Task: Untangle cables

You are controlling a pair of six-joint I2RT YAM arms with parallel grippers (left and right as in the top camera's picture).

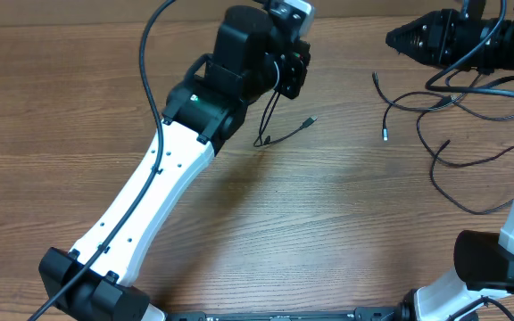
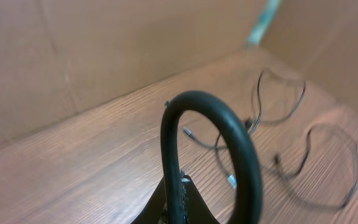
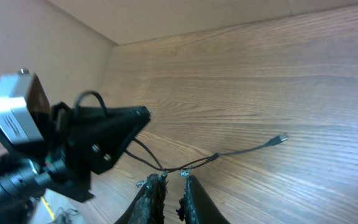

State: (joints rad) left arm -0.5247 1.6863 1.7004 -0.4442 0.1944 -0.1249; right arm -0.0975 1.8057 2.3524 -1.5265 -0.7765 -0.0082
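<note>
My left gripper (image 1: 291, 78) is raised over the back middle of the table and shut on a thin black cable (image 1: 269, 120). That cable hangs to the wood and ends in a small plug (image 1: 309, 119). In the left wrist view the gripper (image 2: 178, 186) clamps the cable, which arches up in a loop (image 2: 194, 98). Several other black cables (image 1: 435, 102) lie loosely looped at the right, also in the left wrist view (image 2: 303, 162). My right gripper (image 1: 391, 40) hovers at the back right above them. In the right wrist view its fingers (image 3: 173, 176) are narrowly apart and empty, with the held cable (image 3: 241, 151) beyond them.
The table (image 1: 328, 223) is wood-grain. Beige walls (image 2: 104, 50) close in the back and sides, with a teal strip (image 2: 263, 22) on one. The left arm's white link (image 1: 150, 192) crosses the left half. The right arm's base (image 1: 498, 259) stands at the front right.
</note>
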